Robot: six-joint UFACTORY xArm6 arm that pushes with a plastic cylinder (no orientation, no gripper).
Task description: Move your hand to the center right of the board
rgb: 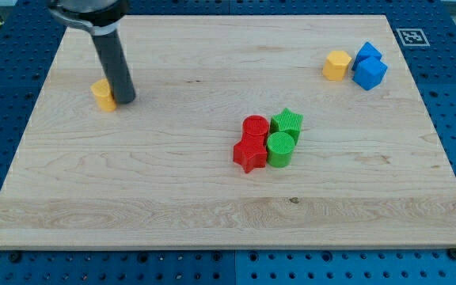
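One tip: my tip (125, 101) touches the small yellow block (103, 93), at its 3 o'clock.
Claw: none fitted, only a dark rod.
Board: pale wooden board (133, 190).

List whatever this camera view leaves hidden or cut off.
- Yellow block, at the view's left: its right side is hidden behind my tip, so its shape and any contact cannot be told.
- The rod's upper part: cut off by the view's top edge.
- Two blue blocks: overlapping, shapes unclear.

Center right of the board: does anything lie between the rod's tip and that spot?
My tip sits at the view's upper left, beside a yellow block. The red and green cluster at mid-board lies close to the straight path; passing above it avoids contact.
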